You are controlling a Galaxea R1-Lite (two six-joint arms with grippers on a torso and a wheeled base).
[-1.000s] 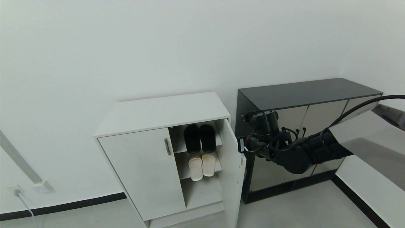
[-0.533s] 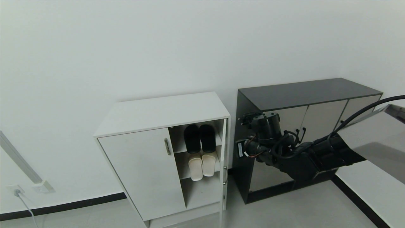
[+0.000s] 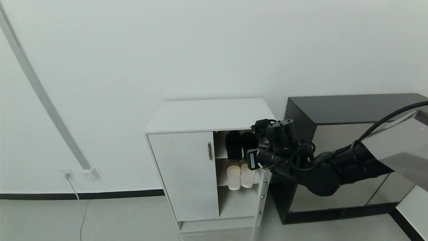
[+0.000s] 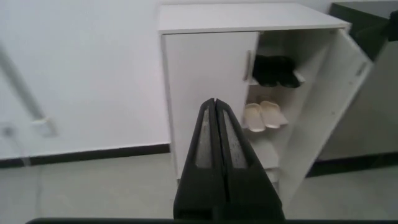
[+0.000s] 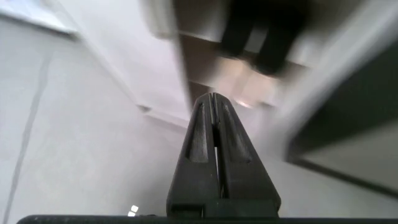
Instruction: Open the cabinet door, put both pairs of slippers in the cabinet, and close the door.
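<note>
Both pairs of slippers are already inside the white cabinet (image 3: pixel 207 115). The black slippers (image 3: pixel 239 145) are on its top shelf and the cream slippers (image 3: pixel 239 175) on the shelf below, each pair side by side. I judge that only the closing is left.

The cabinet's right door (image 3: pixel 259 204) stands swung out, nearly edge-on in the head view. The right arm (image 3: pixel 311 167) is at the outer side of that door, level with the cabinet's upper shelves. It is probably placed there to push the panel home rather than grasp it, though I cannot tell whether it touches. The right gripper (image 5: pixel 214 102) has its fingers pressed together, with nothing between them. The left gripper (image 4: pixel 215 109) sits in front of the cabinet, well apart from it. Its fingers are also clenched and empty, likely kept out of the door's swing.

The cabinet is a plain matt white box. Its left door (image 3: pixel 185 170) is shut, and each door has a slim metal handle. A black cabinet (image 3: pixel 351 107) stands just beside it on the open door's side.
</note>
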